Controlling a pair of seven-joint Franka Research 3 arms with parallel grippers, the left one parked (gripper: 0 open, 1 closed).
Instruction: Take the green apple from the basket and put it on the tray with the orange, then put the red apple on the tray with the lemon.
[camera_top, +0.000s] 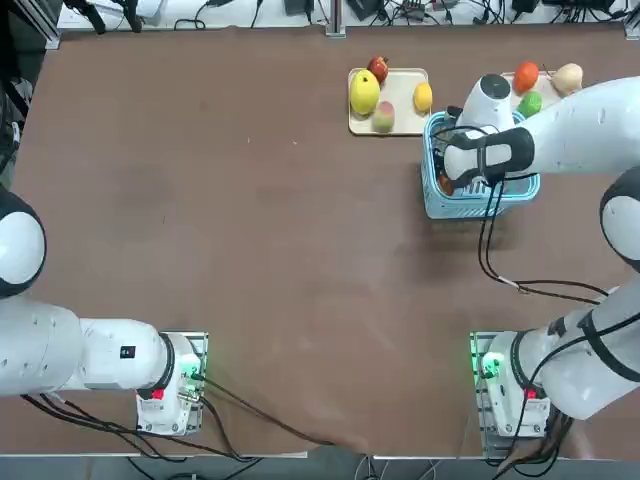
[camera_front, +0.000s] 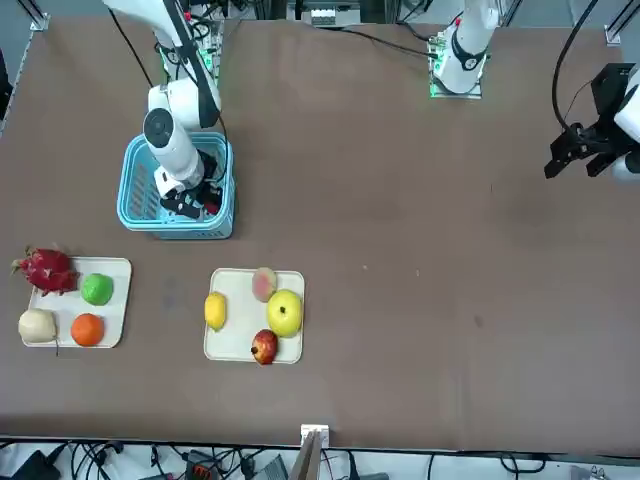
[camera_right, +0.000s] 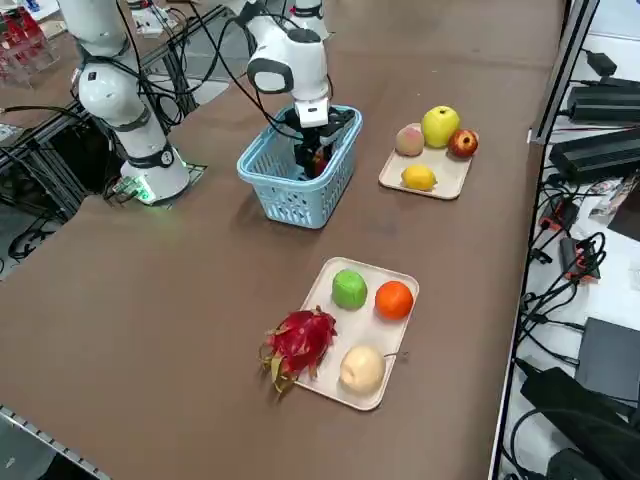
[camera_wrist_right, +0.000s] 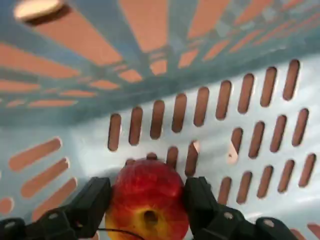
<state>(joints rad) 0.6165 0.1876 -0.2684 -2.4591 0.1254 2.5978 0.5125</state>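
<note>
Dragon fruit (camera_right: 298, 343), pale round fruit (camera_right: 361, 368), yellow apple (camera_right: 439, 126), peach (camera_right: 408, 140), dark-red apple (camera_right: 462, 143)

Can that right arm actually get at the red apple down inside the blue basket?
Yes, it seems so. The right claw is already down inside the basket, with one finger on each side of the red apple. The basket is open on top and nothing blocks the way.
</note>
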